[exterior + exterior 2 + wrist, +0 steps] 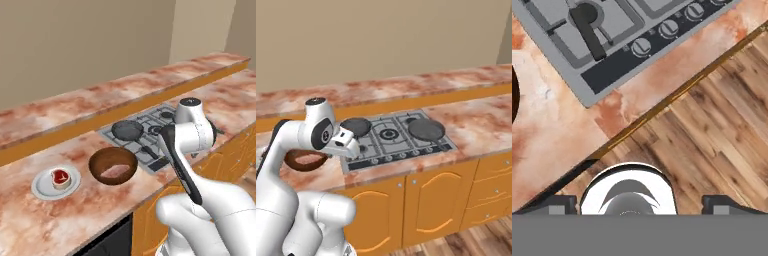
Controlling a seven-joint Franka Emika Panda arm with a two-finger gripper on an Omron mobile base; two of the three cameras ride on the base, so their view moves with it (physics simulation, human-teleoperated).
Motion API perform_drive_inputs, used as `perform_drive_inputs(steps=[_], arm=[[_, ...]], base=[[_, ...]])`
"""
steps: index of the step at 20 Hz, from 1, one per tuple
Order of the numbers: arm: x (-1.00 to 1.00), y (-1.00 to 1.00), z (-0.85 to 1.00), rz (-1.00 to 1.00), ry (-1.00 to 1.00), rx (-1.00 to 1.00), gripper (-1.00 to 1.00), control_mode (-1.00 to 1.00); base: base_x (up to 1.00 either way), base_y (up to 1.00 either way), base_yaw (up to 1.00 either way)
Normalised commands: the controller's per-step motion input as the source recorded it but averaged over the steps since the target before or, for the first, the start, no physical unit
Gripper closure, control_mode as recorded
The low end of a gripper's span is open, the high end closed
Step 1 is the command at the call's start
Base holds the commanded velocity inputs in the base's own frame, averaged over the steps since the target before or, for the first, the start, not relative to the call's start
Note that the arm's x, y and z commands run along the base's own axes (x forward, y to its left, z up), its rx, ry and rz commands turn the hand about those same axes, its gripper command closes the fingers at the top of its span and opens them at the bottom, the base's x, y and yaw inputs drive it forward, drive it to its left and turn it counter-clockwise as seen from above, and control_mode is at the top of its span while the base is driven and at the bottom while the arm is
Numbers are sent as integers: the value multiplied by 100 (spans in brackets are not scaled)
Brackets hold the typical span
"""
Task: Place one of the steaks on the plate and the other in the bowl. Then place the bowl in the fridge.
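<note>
The bowl (113, 165) is sitting on the marble counter (75, 205) with the pale pink steak (115, 171) lying flat inside it, and just beside it, toward the left of the left base view, the plate (56, 182) is carrying the deep red steak (61, 176) with its whitish fat rim — so we are judging both placements complete and the step in hand to be picking up the bowl for the fridge. The hob (150, 132) is lying on the bowl's other side, with a dark frying pan (127, 130) on the burner nearest the bowl and a second pan (426, 129) further along, both apart from the bowl. The gripper (640, 202) is hanging above the counter's front edge, looking down on the hob's knob strip (657, 40), a pan handle (589, 31) and the wooden floor (722, 130); its jaws are standing nearly fully apart and are holding nothing. In the hand view only a dark sliver of the bowl is showing at the left edge, so we are reckoning the hand is not yet lined up over it. To do this step well, we are advising a sideways move toward the bowl first, then a descent with one finger inside the wall and one outside, on the side facing away from the plate — keeping clear of the steak and of the nearby pan. We are also advising a level lift, since a tilted bowl could let the steak slide. The fridge is not in sight.
</note>
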Motion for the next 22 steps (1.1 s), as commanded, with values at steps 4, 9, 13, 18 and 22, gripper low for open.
perform_drive_inputs(steps=[4, 9, 13, 18, 22], arm=[[0, 0, 0, 0, 0, 0, -100, 100], [0, 0, 0, 0, 0, 0, -100, 100], [0, 0, 0, 0, 0, 0, -100, 100], [0, 0, 0, 0, 0, 0, -100, 100], [0, 0, 0, 0, 0, 0, -100, 100]], base=[[0, -43, -88], [0, -62, -81], [1, -61, -81], [0, -45, -82], [8, 0, -81]])
